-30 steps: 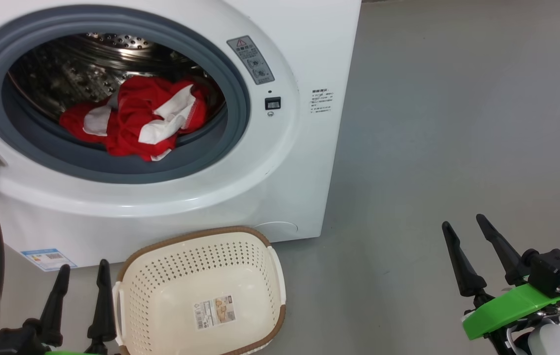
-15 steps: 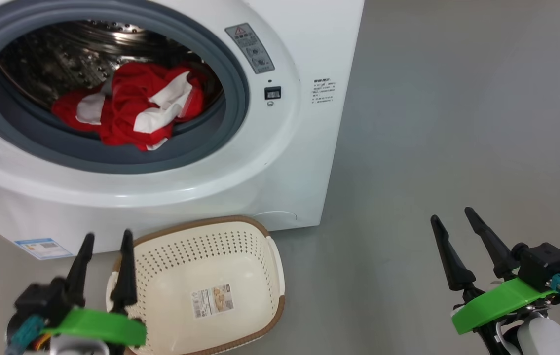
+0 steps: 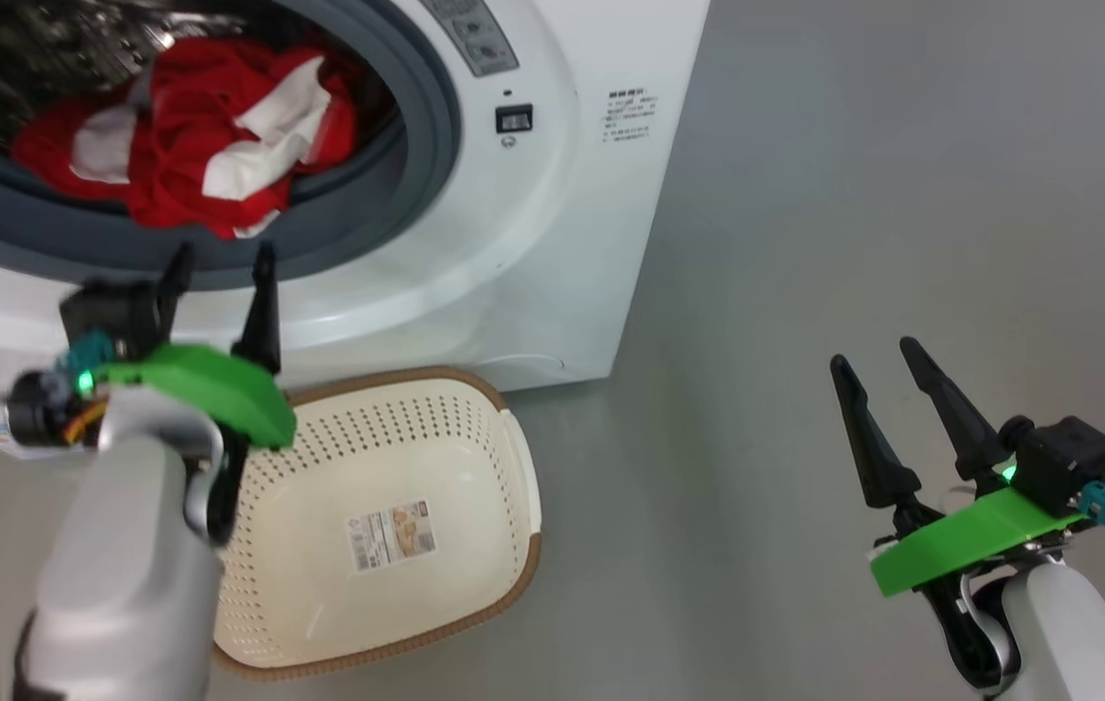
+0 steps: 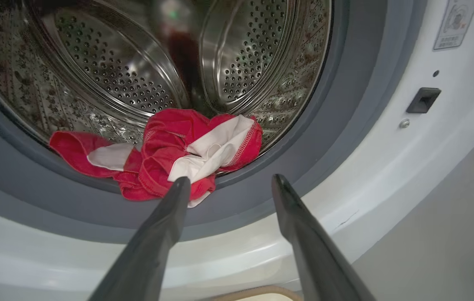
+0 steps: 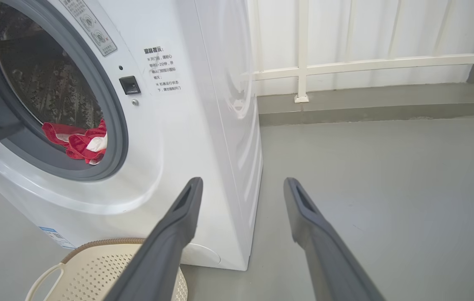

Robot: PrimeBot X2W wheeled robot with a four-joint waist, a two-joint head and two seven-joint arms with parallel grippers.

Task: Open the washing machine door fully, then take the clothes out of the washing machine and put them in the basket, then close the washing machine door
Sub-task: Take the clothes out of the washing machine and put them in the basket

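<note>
L gripper moved twd clothes, fingers apart; washing machine notice: 温馨提示.

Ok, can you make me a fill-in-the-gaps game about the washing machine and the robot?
1. The clothes in the washing machine are red and ____.
2. The basket holds no clothes, just a ____ on its bottom.
3. The left gripper points at the clothes and is ____, not shut.
Missing words: white; sticker; open.
</note>
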